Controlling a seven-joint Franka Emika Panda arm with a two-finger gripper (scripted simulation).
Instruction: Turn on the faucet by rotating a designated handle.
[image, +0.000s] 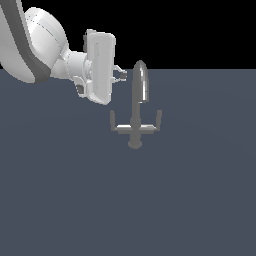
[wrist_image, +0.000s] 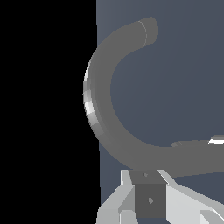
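Standing on the flat grey-blue surface (image: 60, 200) in the exterior view, the faucet (image: 136, 117) has its arched spout (image: 140, 82) rising above a crossbar with an upturned lever at each end. The handle (image: 113, 120) sits at the exterior view's left end of that crossbar, untouched. The pincer (image: 121, 74) hovers just beside the spout's upper part, above the handle, with the spout directly ahead of it; its fingertips are closed together and grip nothing. No writing is legible.

Wrist view: the curved spout (wrist_image: 98, 113) fills the frame, close to the pincer's fingers (wrist_image: 131, 192); the handle cannot be identified.
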